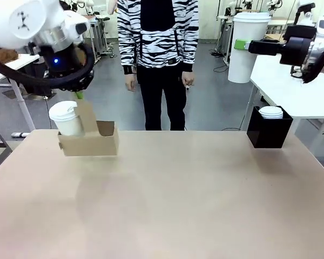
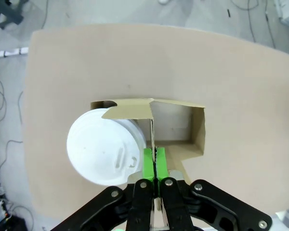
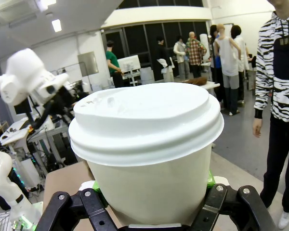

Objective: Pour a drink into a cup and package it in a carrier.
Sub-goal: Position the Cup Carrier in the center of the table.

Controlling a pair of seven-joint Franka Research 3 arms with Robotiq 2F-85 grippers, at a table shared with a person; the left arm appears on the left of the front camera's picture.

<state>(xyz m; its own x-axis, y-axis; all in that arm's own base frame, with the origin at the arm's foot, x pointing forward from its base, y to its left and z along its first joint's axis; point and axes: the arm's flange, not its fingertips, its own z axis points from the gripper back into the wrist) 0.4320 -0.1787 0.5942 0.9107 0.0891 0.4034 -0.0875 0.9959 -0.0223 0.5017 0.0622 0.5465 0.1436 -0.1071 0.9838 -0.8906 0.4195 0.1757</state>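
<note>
The left claw (image 2: 154,161) is pinched fully closed on the top edge of the handle tab (image 1: 87,116) of the carrier (image 2: 196,130). A thin sheet of cardboard between the green pads is all that bears the load. The cup (image 2: 103,151) sits lidded in the pocket immediately to one side of that claw, and the empty pocket (image 2: 176,127) lies on the opposite side of the tab. I judge the weight to be lopsided. Any swing or quick move could tip the carrier toward the cup side, slide the tab out of the pads, or tear it. The carrier seems to hang just clear of the desk (image 1: 178,205), though I cannot be certain of that. The right claw (image 3: 151,192) is clamped around the paper wall of a second cup (image 3: 144,120), well below its domed lid, and holds it high and well apart from the left claw. A hard squeeze there could buckle the wall and pop the lid, and a loose one could let the tapered cup slip downward. If this second cup is meant for the free pocket, it has to come down close beside the left claw. It could then knock the tab, the fingers or the first cup. A person (image 1: 157,32) stands beyond both claws with hands down.
</note>
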